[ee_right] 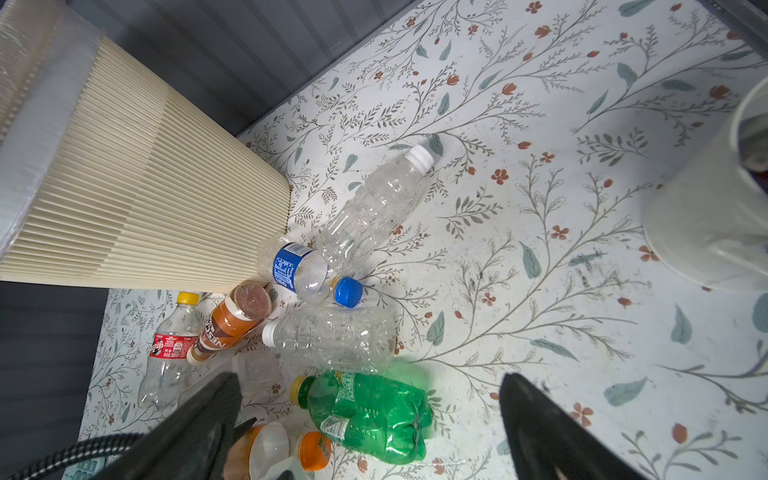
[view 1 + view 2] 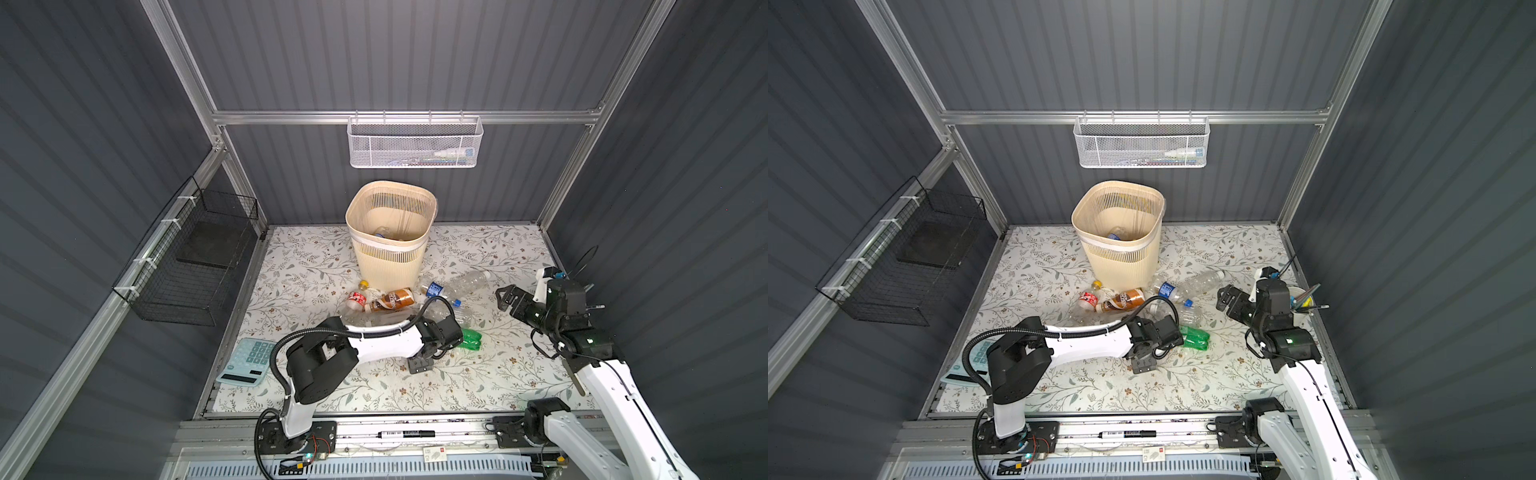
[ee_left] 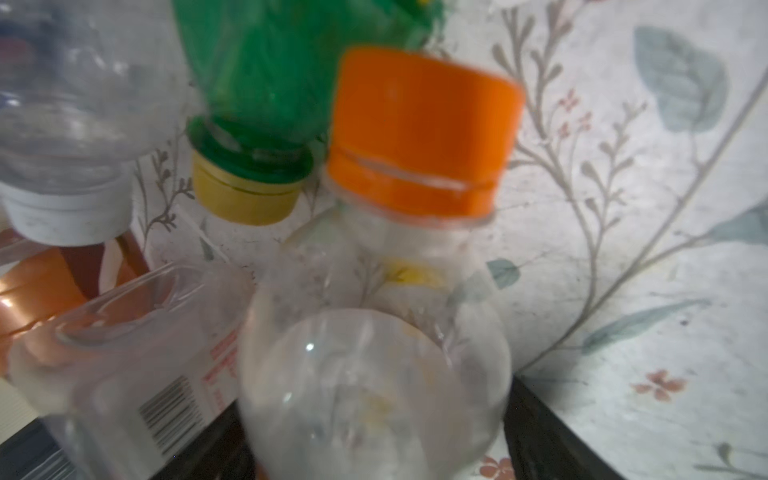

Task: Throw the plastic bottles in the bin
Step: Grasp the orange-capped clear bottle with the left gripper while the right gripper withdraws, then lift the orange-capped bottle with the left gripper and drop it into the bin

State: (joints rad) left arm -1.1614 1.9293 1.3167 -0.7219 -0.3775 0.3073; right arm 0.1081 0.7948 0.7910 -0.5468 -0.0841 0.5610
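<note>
The beige slatted bin stands at the back of the flowered table, with a few bottles inside. Several plastic bottles lie in front of it: a clear white-capped one, a blue-labelled one, a brown-labelled one, a red-labelled one and a crushed green one. My left gripper points down beside the green bottle. Its fingers press both sides of a clear orange-capped bottle. My right gripper hovers open to the right of the pile and holds nothing.
A white cup with pens stands at the right table edge behind my right arm. A light blue calculator lies front left. A white mesh basket hangs on the back wall and a black wire basket on the left wall.
</note>
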